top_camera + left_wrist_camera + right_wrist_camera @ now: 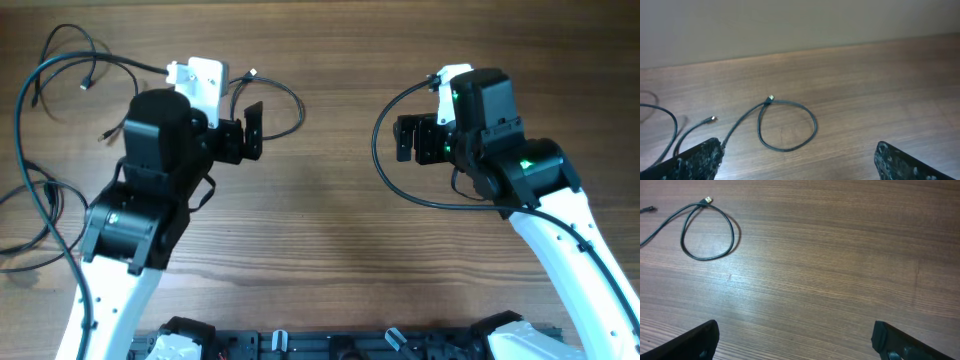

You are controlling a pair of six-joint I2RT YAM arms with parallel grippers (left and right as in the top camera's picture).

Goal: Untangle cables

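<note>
One thin black cable lies in a loose loop (288,108) on the wooden table, its silver-tipped plug (252,73) at the loop's top. The loop also shows in the left wrist view (787,126) and in the right wrist view (708,230). More thin black cables (45,90) sprawl at the far left, with small plug ends (90,84). My left gripper (254,135) is open and empty just left of the loop; its fingers (800,162) sit wide apart. My right gripper (402,138) is open and empty, well to the right of the loop; its fingers (797,340) are over bare wood.
A thicker black cable (380,150) curves from my right arm's white camera mount. A second small plug (713,118) lies left of the loop. More cable strands (35,215) lie beside my left arm. A black rack (330,345) lines the front edge.
</note>
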